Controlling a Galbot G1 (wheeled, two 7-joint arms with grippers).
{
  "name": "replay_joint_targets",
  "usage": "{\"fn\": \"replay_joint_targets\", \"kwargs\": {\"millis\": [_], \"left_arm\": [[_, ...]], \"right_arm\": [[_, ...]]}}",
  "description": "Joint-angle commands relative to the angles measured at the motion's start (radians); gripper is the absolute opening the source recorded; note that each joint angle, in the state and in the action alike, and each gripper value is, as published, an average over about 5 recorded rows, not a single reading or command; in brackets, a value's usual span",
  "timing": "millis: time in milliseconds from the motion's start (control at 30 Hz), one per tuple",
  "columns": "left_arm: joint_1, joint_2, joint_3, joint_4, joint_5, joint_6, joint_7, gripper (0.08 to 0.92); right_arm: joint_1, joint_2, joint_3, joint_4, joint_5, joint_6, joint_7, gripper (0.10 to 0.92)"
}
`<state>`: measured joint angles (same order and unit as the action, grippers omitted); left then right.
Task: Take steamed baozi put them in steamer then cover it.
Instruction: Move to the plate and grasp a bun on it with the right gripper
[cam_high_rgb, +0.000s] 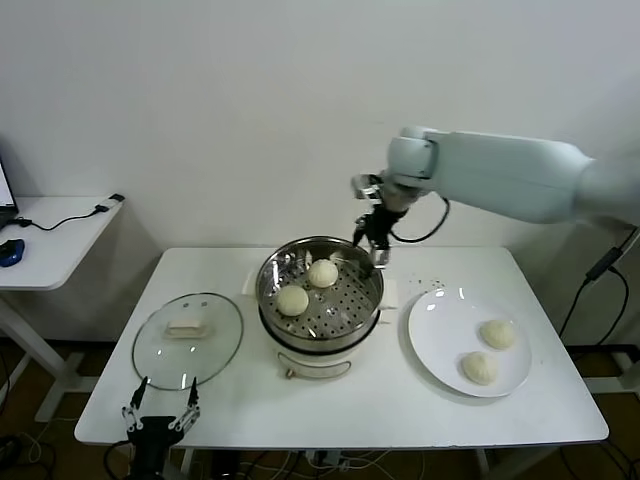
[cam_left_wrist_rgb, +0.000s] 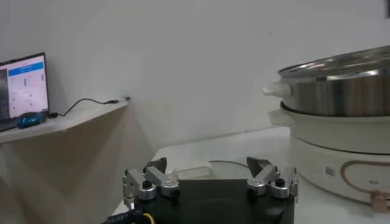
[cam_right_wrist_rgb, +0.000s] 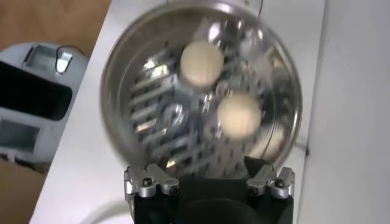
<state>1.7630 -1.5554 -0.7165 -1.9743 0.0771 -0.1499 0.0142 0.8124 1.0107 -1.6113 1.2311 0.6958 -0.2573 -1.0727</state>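
Note:
The steamer (cam_high_rgb: 266, 288) stands at the table's middle with two steamed baozi (cam_high_rgb: 322, 272) (cam_high_rgb: 292, 300) on its perforated floor. Two more baozi (cam_high_rgb: 497, 333) (cam_high_rgb: 479, 367) lie on the white plate (cam_high_rgb: 440, 325) to the right. My right gripper (cam_high_rgb: 376, 250) hangs open and empty above the steamer's far right rim; its wrist view looks down into the steamer (cam_right_wrist_rgb: 111, 79) at both baozi (cam_right_wrist_rgb: 202, 63) (cam_right_wrist_rgb: 239, 115), past the gripper (cam_right_wrist_rgb: 207, 167). The cover (cam_high_rgb: 188, 335), a glass lid, lies flat to the left. My left gripper (cam_high_rgb: 160, 410) is parked open at the front left edge.
In the left wrist view, the left gripper (cam_left_wrist_rgb: 207, 165) faces the lid (cam_left_wrist_rgb: 226, 165) and the steamer's white base (cam_left_wrist_rgb: 341, 143). A side desk (cam_high_rgb: 55, 225) with a cable and mouse stands to the left of the table. A wall is close behind.

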Motion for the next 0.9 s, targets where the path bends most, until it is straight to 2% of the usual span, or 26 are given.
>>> {"fn": "replay_joint_targets", "kwargs": {"millis": [33,267,400,900], "left_arm": [[0.003,-0.01,0.005,-0.003,0.018,0.009,0.0,0.823],[0.002,-0.023,0.005,-0.006,0.037,0.015,-0.001,0.823],[0.011,-0.023,-0.003,-0.005,0.04,0.014,-0.001,0.823],[0.022,-0.032,-0.005,0.007,0.058,0.007,-0.002,0.823]], "right_arm": [[-0.11,-0.43,0.086,0.218,-0.257,0.031,-0.023,0.823],[-0.446,-0.538,0.315,0.203,-0.515,0.044,-0.047,0.823],[-0.604,-0.549,0.444,0.161,-0.603,0.051,-0.056,0.823],[-0.806,-0.479,0.6,0.029,-0.712,0.077,-0.042,0.823]]}}
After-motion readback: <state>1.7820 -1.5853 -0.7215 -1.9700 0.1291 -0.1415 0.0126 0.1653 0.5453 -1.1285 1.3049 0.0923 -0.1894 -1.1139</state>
